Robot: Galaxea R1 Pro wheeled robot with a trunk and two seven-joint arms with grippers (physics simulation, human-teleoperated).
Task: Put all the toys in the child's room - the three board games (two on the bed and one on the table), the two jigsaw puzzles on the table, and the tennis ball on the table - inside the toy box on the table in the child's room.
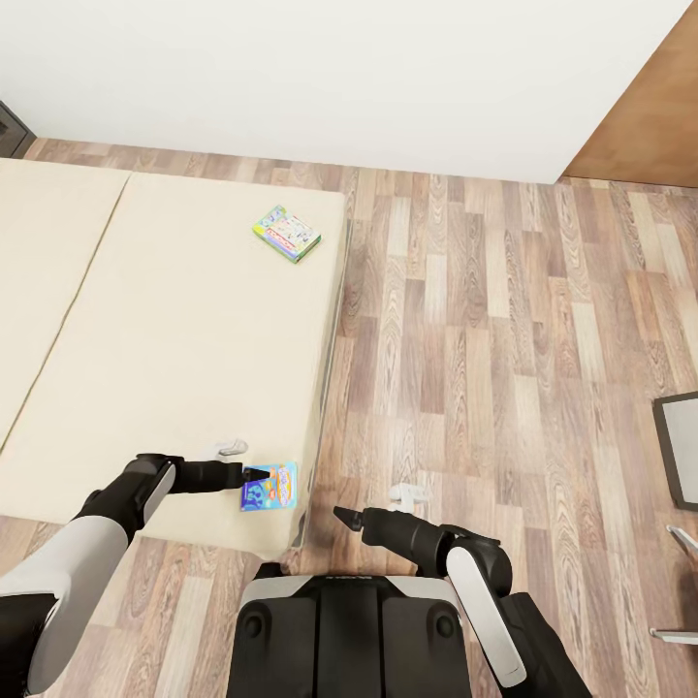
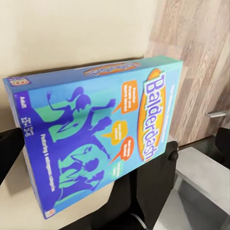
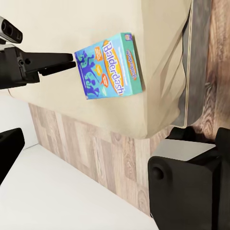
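Observation:
A blue Balderdash board game lies on the cream bed near its front right corner, and it shows close up in the left wrist view and in the right wrist view. My left gripper is open, its fingertips at the box's short edge; one finger stands beside the box's spine. A second, multicoloured board game rests farther back on the bed by its right edge. My right gripper hangs open over the floor beside the bed, holding nothing.
Wooden floor stretches to the right of the bed. A dark grey piece of furniture pokes in at the left edge. A white wall runs behind, with a brown panel at the top right.

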